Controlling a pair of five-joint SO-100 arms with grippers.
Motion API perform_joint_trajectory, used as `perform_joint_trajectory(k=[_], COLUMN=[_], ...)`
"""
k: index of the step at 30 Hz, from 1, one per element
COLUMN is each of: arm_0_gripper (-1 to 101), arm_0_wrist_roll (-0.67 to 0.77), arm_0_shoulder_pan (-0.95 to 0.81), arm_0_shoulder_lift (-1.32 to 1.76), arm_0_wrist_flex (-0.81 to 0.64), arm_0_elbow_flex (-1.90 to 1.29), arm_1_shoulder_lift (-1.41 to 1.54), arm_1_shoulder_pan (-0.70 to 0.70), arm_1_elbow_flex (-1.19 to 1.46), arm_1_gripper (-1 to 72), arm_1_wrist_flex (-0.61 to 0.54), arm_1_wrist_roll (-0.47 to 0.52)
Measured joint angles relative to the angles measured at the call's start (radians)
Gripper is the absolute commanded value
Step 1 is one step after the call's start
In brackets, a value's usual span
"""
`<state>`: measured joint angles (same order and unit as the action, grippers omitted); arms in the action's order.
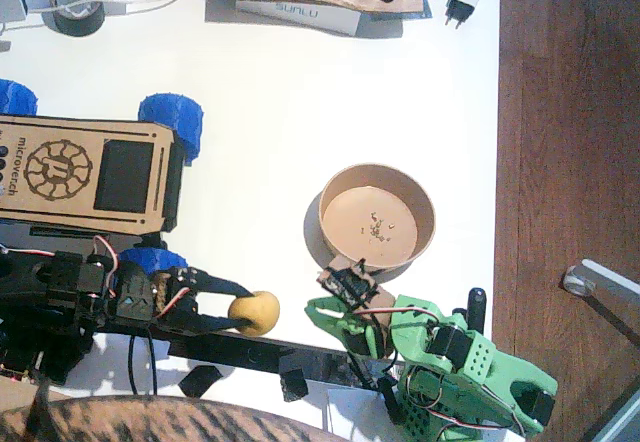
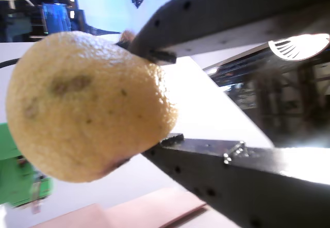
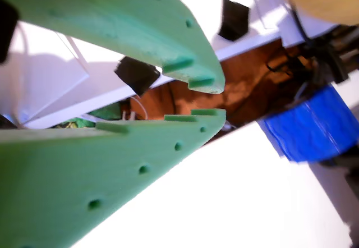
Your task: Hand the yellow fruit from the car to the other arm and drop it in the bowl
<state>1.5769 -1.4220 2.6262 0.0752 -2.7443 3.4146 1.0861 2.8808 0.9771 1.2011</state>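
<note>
Yellow fruit (image 1: 255, 312), small, roundish and brown-spotted, sits clamped between the black left tool's (image 1: 236, 307) two fingers, off the car and near the counter's front edge. A wrist view shows the fruit (image 2: 87, 107) pinched at the black fingertips (image 2: 154, 55). Flat plywood car (image 1: 85, 172) with blue ribbed wheels stands behind the left arm on the white counter (image 1: 300, 102). Round tan paper bowl (image 1: 377, 218) holds only crumbs. Just in front of it, the bright green right tool (image 3: 210, 99) has its tips slightly apart and holds nothing, well apart from the fruit.
</note>
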Motion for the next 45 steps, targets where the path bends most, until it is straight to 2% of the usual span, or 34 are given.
perform_joint_trajectory(k=[9, 16, 20, 24, 29, 40, 45], arm_0_gripper=[0, 0, 0, 0, 0, 0, 0], arm_0_wrist_roll=[0.000, 0.002, 0.002, 0.002, 0.002, 0.002, 0.002], arm_0_shoulder_pan=[0.000, 0.000, 0.000, 0.000, 0.000, 0.000, 0.000], arm_0_shoulder_lift=[0.054, 0.054, 0.080, 0.094, 0.094, 0.094, 0.094], arm_0_wrist_flex=[0.055, 0.074, 0.104, 0.123, 0.124, 0.124, 0.124], arm_0_elbow_flex=[0.000, 0.000, -0.002, -0.003, -0.003, -0.003, -0.003], arm_1_shoulder_lift=[0.000, 0.000, 0.000, -0.025, -0.204, -0.491, -0.580], arm_1_shoulder_pan=[0.080, 0.132, 0.132, 0.112, 0.061, 0.060, 0.060], arm_1_elbow_flex=[0.000, 0.000, -0.021, -0.054, -0.075, -0.114, -0.141], arm_1_gripper=[0.0, 23.0, 28.4, 30.7, 31.0, 30.3, 30.6], arm_1_wrist_flex=[-0.002, 0.009, 0.057, 0.064, -0.058, -0.374, -0.462], arm_1_wrist_roll=[0.000, -0.005, -0.006, -0.011, -0.021, -0.021, -0.021])
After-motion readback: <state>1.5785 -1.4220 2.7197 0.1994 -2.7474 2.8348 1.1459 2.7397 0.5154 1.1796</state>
